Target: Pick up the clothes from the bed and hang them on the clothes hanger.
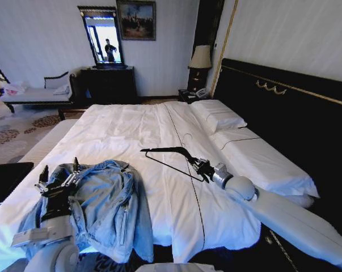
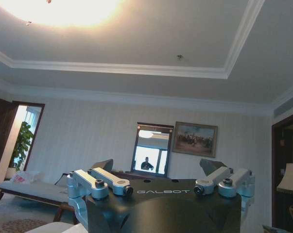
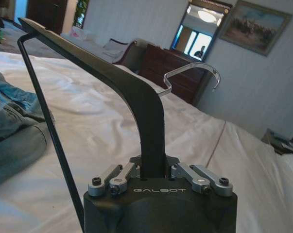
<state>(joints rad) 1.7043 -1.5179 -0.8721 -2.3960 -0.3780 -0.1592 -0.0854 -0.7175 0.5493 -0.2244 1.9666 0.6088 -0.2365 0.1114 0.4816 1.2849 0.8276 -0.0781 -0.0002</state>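
Note:
The clothes, a light-blue denim jacket (image 1: 105, 207), lie crumpled on the near left corner of the bed (image 1: 136, 127), partly hanging over its front edge. My left gripper (image 1: 60, 168) is open just above the jacket's left part, fingers pointing up and away from it; in the left wrist view this left gripper (image 2: 157, 167) holds nothing and faces the far wall. My right gripper (image 1: 200, 165) is shut on the black clothes hanger (image 1: 169, 151), held a little above the duvet at mid-bed. The right wrist view shows the right gripper (image 3: 152, 170), the hanger (image 3: 136, 94), its hook (image 3: 195, 72) and the jacket (image 3: 10, 126).
Two white pillows (image 1: 219, 118) lie against the tall black headboard (image 1: 284, 107) on the right. A lamp (image 1: 200, 56) stands on the nightstand. A dark dresser with a mirror (image 1: 105, 82) and a pale chaise (image 1: 37, 93) line the far wall. A black bench (image 1: 6, 175) sits at the left.

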